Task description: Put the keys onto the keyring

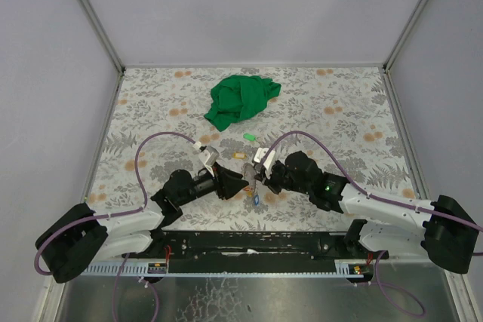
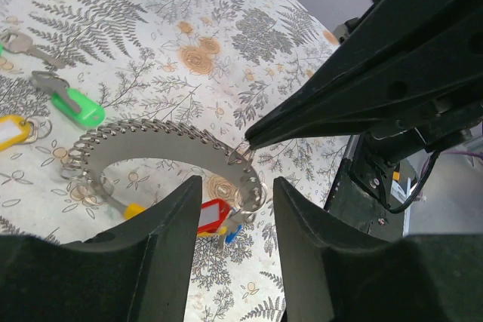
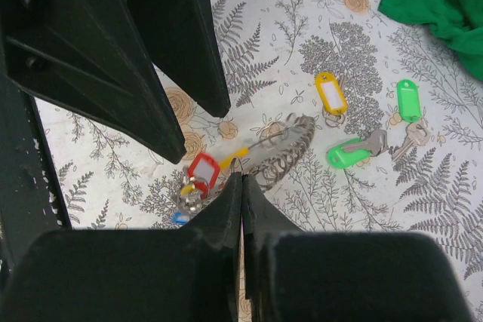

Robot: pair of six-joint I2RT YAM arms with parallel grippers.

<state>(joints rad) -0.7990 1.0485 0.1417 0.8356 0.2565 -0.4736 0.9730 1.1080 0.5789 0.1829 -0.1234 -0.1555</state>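
Observation:
The keyring (image 2: 166,135) is a silvery curved band edged with small wire loops, held just above the table; it also shows in the right wrist view (image 3: 285,147). My right gripper (image 3: 242,176) is shut on its end, and its tip shows in the left wrist view (image 2: 249,139). Keys with red (image 2: 213,215), yellow and blue tags hang from that end. My left gripper (image 2: 235,185) is open, its fingers either side of the hanging keys without touching them. Loose keys lie beyond: a green-tagged one (image 2: 79,107), a yellow tag (image 2: 11,132) and another green tag (image 3: 407,99).
A crumpled green cloth (image 1: 241,98) lies at the back middle of the floral table (image 1: 151,103). A bare metal key (image 2: 26,44) lies by the loose tags. Both arms meet at the table's near middle, cables arching above them.

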